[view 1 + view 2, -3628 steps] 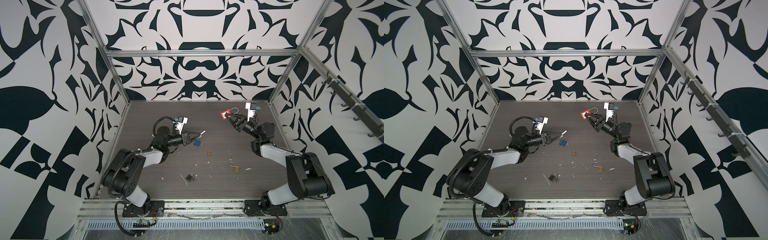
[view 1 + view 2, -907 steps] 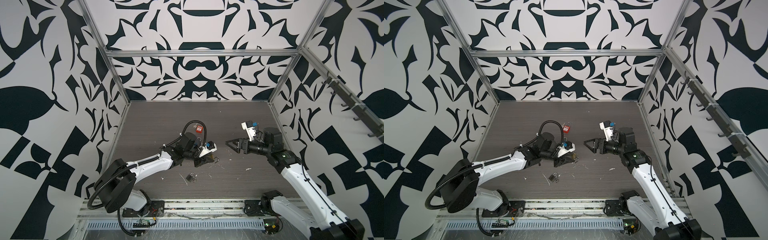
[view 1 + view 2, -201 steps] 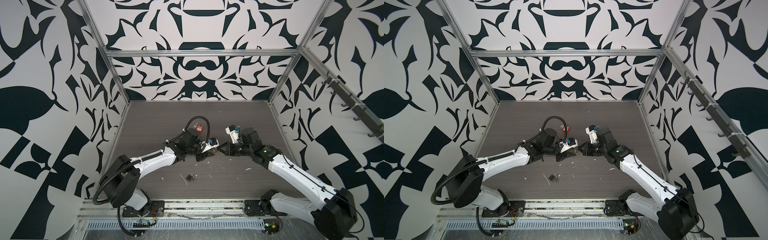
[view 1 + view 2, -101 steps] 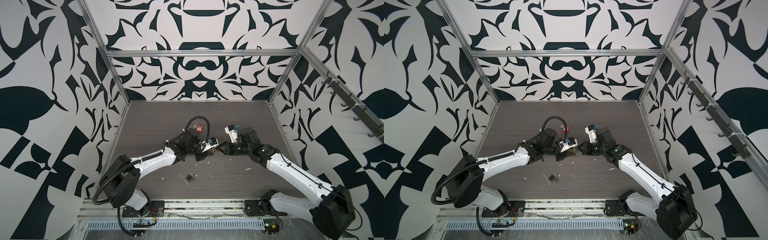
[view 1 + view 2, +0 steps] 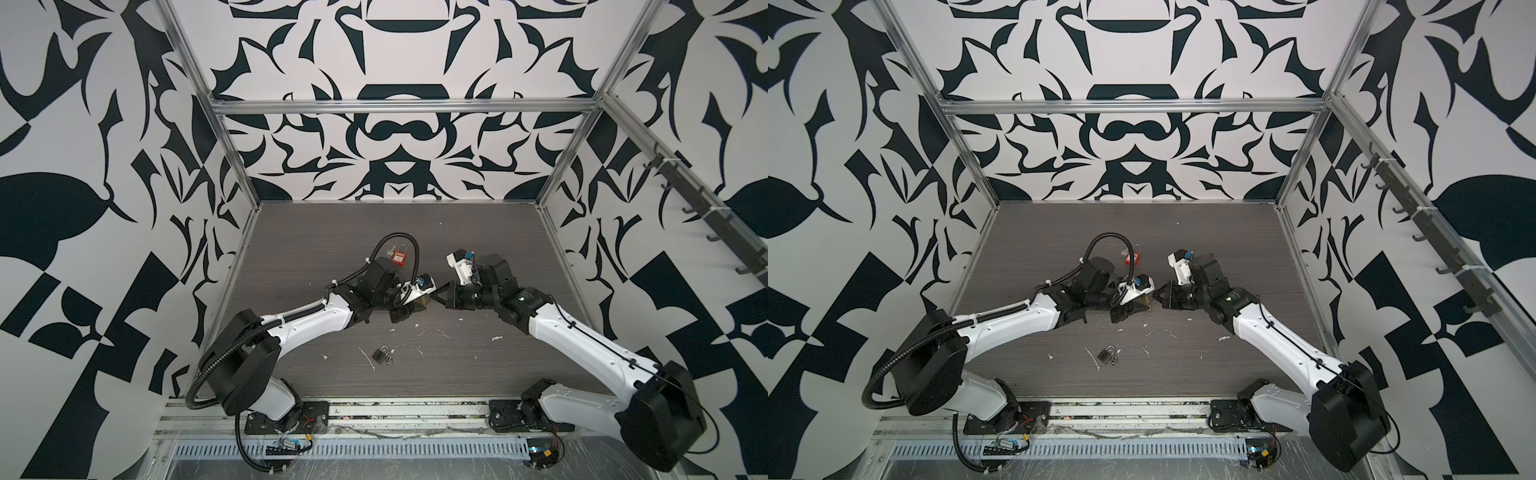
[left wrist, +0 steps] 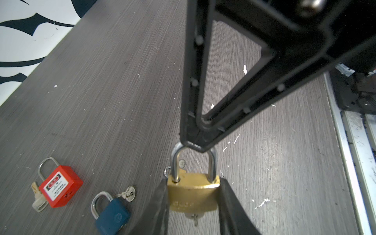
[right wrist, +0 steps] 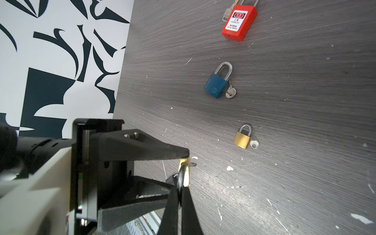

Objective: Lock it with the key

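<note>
My left gripper is shut on a brass padlock, one finger against each side of its body, a little above the table. The key sticks out of the body's end opposite the shackle, only partly seen. My right gripper is shut on the top of the steel shackle. The right wrist view shows the padlock edge-on, pinched by my right gripper. In both top views the two grippers meet mid-table at the padlock.
On the dark wood table lie a red padlock with key, a blue padlock with key, and a small brass padlock with key. A dark padlock lies nearer the front edge. White flecks litter the surface.
Over several seconds my right gripper came in from the right and shut on the shackle. In the last second both arms have hardly moved.
</note>
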`<state>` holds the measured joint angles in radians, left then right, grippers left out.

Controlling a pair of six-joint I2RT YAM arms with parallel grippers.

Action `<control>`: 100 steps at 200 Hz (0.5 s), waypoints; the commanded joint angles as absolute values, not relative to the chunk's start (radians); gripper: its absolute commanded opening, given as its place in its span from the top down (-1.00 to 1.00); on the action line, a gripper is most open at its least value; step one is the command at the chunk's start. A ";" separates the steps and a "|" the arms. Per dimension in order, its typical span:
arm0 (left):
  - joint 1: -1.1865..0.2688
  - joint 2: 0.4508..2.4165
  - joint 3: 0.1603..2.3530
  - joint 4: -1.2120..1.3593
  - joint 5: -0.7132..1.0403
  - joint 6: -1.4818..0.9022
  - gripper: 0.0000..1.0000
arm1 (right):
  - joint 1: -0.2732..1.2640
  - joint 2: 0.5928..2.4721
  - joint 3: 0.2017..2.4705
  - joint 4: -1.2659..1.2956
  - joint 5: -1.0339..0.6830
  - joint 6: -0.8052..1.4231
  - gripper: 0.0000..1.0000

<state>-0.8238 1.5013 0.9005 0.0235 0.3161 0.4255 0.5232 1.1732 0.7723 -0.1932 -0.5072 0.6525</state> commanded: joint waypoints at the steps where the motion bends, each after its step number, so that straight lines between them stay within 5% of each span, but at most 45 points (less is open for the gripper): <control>1: -0.835 1.447 1.002 0.168 0.388 0.425 1.00 | 0.533 1.198 0.740 -0.210 -0.545 0.659 1.00; 100: -0.834 1.433 1.004 0.340 0.368 0.382 1.00 | 0.538 1.206 0.689 -0.196 -0.548 0.676 1.00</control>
<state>-0.8204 1.5009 0.9161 0.0185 0.2913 0.3954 0.5137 1.1748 0.7372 -0.1062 -0.5117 0.6579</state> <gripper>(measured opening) 0.362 0.053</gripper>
